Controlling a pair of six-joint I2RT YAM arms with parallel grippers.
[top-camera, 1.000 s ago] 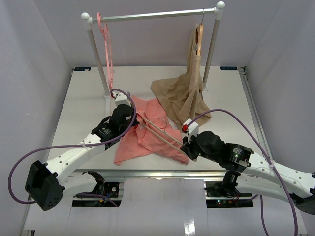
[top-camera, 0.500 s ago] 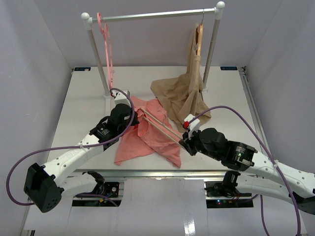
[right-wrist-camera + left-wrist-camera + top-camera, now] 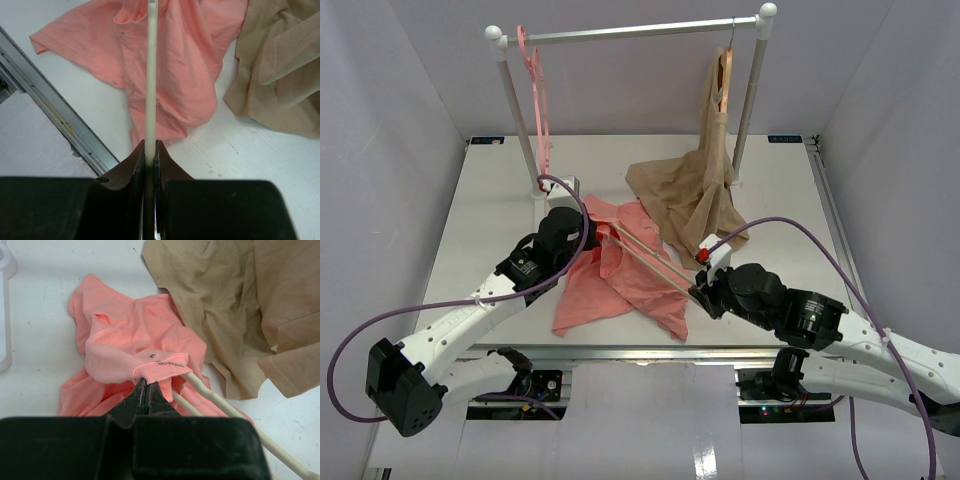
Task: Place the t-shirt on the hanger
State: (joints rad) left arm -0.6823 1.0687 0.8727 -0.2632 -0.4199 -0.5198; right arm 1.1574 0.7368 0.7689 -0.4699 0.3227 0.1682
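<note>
The salmon-pink t-shirt (image 3: pixel 620 275) lies crumpled on the white table, left of centre. My left gripper (image 3: pixel 594 240) is shut on a hemmed edge of the t-shirt (image 3: pixel 125 347), pinched at the fingertips (image 3: pixel 148 381). The cream-white hanger (image 3: pixel 655 265) shows as two thin rods running from the shirt to my right gripper (image 3: pixel 699 289). One hanger rod (image 3: pixel 150 75) is clamped between the right gripper's fingers (image 3: pixel 150 146), above the shirt (image 3: pixel 175 65). The rods (image 3: pixel 200 387) pass under the gathered fabric beside the left fingertips. The hanger's hook is hidden.
A beige garment (image 3: pixel 690 195) hangs from a brown wooden hanger (image 3: pixel 722 80) on the rack rail (image 3: pixel 640 30) and spreads over the table, touching the shirt. A pink hanger (image 3: pixel 535 90) hangs at the rail's left end. The table's metal front edge (image 3: pixel 50 107) is close.
My left gripper has risen slightly with the fabric. My right gripper rose a little holding the hanger. The shirt's near right corner has drawn inward.
</note>
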